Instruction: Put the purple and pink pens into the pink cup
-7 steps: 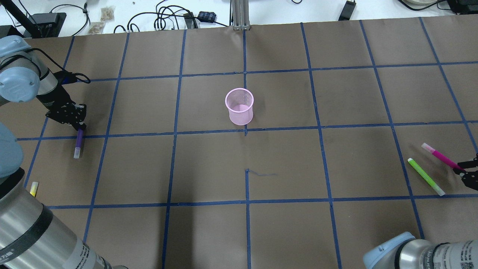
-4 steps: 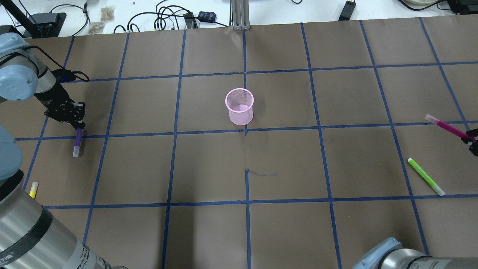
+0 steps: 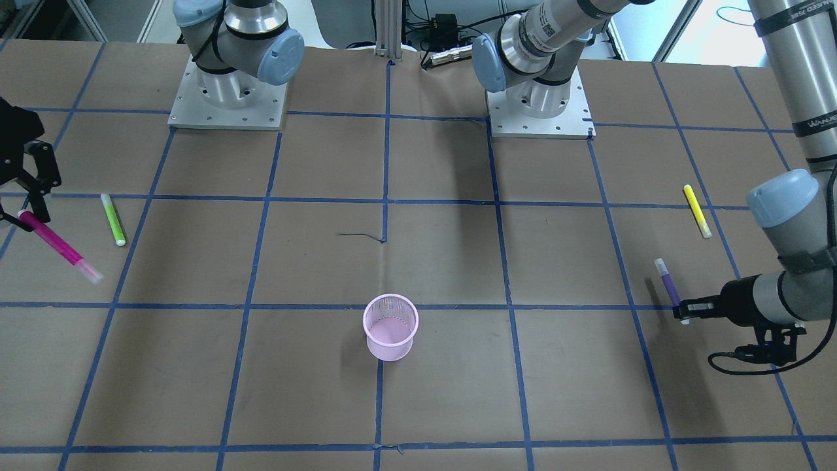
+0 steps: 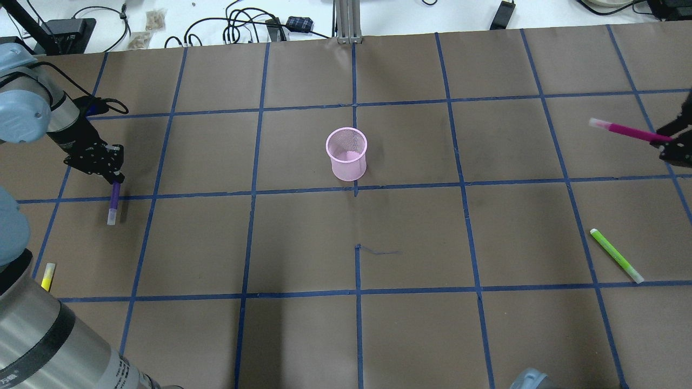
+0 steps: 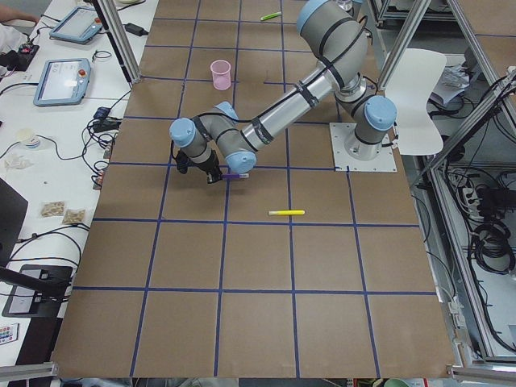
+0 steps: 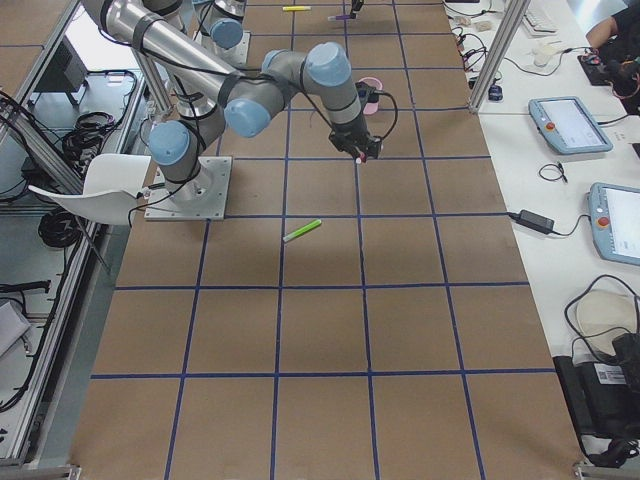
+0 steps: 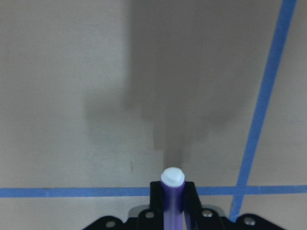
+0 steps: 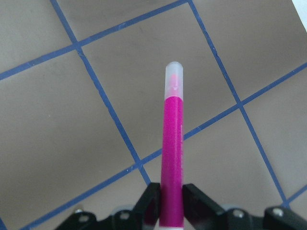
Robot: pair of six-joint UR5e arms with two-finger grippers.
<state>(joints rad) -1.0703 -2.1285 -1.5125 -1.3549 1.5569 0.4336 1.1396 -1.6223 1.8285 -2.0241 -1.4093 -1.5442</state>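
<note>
The pink mesh cup [image 4: 346, 154] stands upright and empty at the table's middle, also in the front view [image 3: 390, 326]. My left gripper [image 4: 114, 182] is shut on the purple pen [image 4: 113, 204] at the table's left and holds it just above the paper. The left wrist view shows the purple pen [image 7: 172, 199] between the fingers. My right gripper [image 4: 662, 143] is shut on the pink pen [image 4: 621, 129] and holds it in the air at the right edge, its clear cap towards the cup. The right wrist view shows the pink pen [image 8: 172, 158] clamped.
A green pen [image 4: 616, 255] lies on the table at the right. A yellow pen [image 4: 48, 275] lies at the near left beside my left arm. Cables and adapters lie beyond the far edge. The arm bases [image 3: 227, 98] stand behind the cup.
My right gripper has lifted the pink pen off the table beside the green pen and carried it up and away. My left gripper has risen slightly with the purple pen.
</note>
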